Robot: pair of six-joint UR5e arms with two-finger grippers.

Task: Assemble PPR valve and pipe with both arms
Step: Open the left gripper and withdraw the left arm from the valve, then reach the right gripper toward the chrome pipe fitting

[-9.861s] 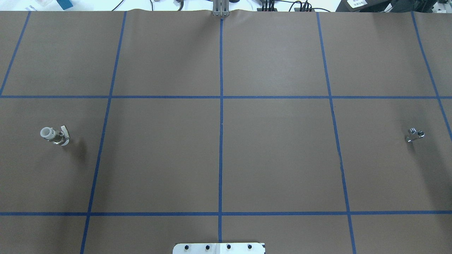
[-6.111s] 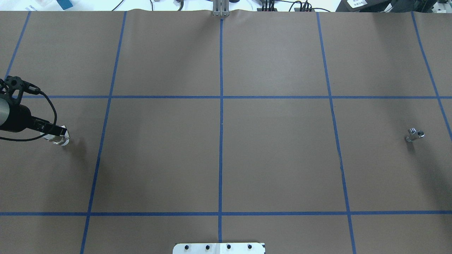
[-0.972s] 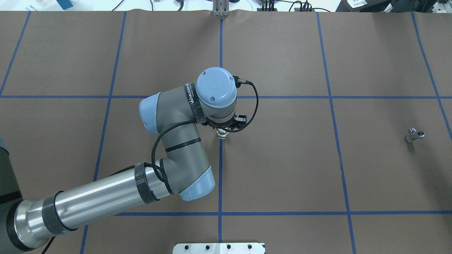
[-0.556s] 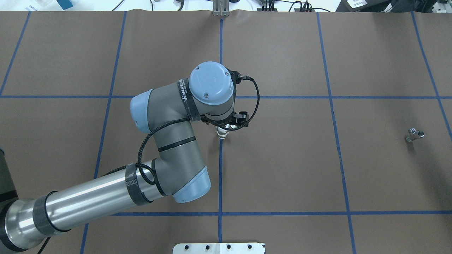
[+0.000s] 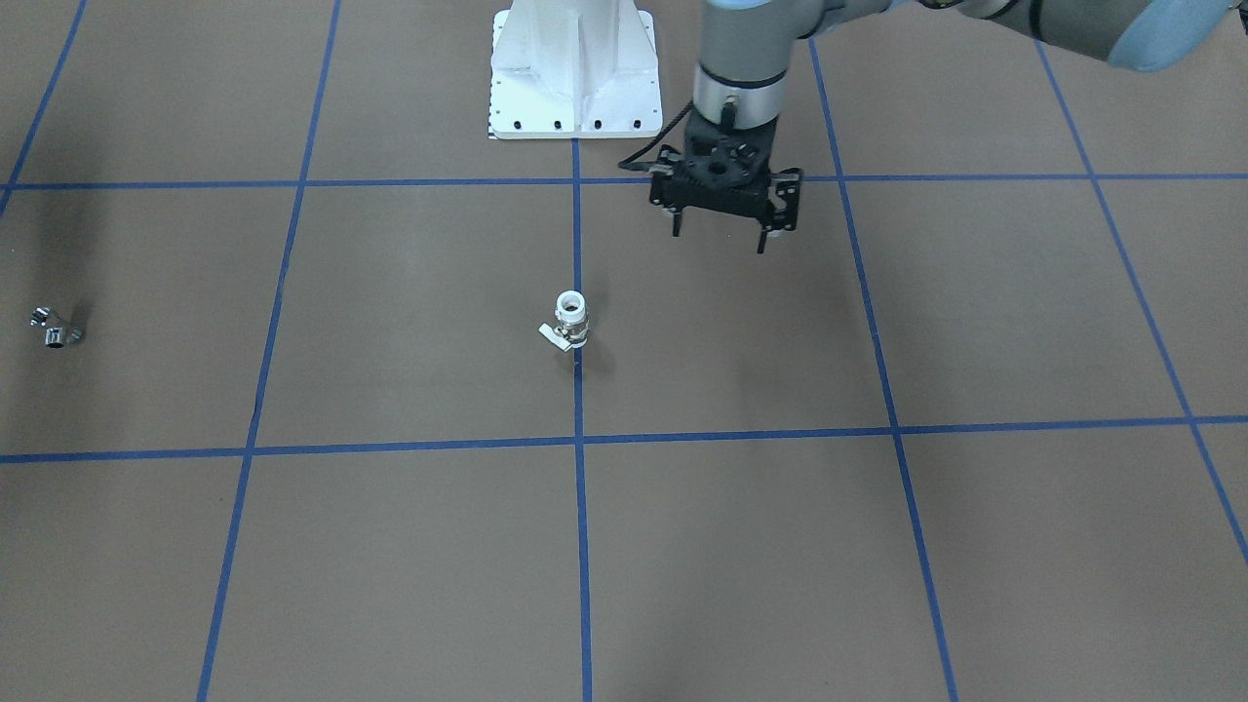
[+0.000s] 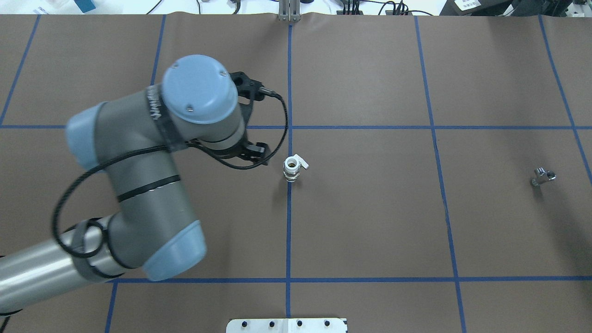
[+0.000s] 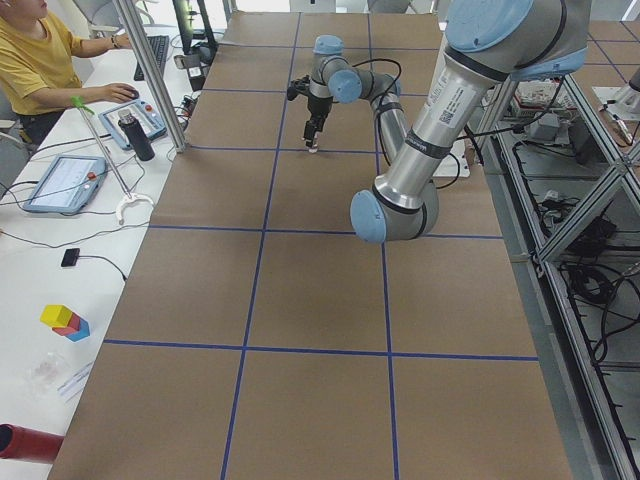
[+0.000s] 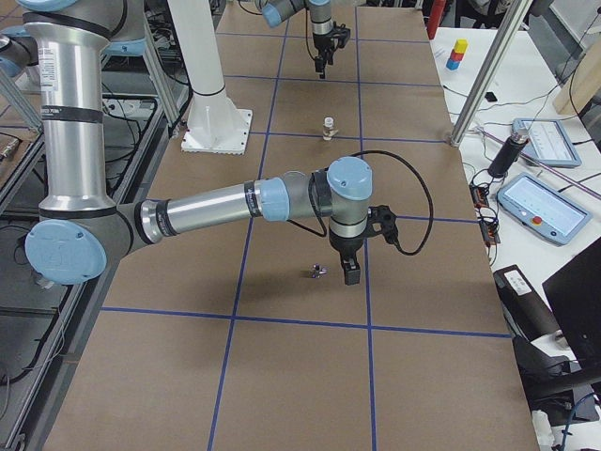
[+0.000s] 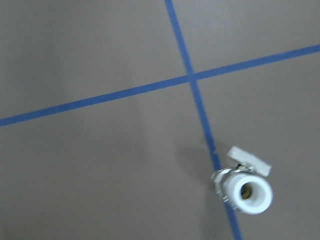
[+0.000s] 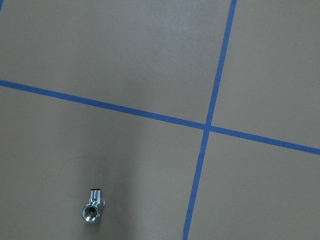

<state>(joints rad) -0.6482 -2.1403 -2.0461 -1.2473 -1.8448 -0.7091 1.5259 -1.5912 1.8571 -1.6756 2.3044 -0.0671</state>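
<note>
The PPR valve [image 6: 291,167] stands upright on the blue centre line, white ring end up and lever to one side. It also shows in the front view [image 5: 569,322] and the left wrist view [image 9: 247,190]. My left gripper [image 5: 720,239] is open and empty, raised above the table and apart from the valve, toward the robot's left. The chrome pipe [image 6: 543,176] lies alone at the table's right and shows in the right wrist view [image 10: 93,206]. My right gripper [image 8: 349,274] shows only in the exterior right view, beside the pipe [image 8: 316,272]; I cannot tell whether it is open or shut.
The white bolted pedestal [image 5: 573,68] stands at the robot's side of the table. Blue tape lines divide the brown table cover [image 6: 370,222] into squares. My left arm [image 6: 138,185] spans the left half. An operators' desk with tablets [image 7: 65,180] runs along the far edge.
My left gripper has let go of the valve, which now stands alone on the centre line. The left arm has lifted and pulled back to the left. The pipe has not moved.
</note>
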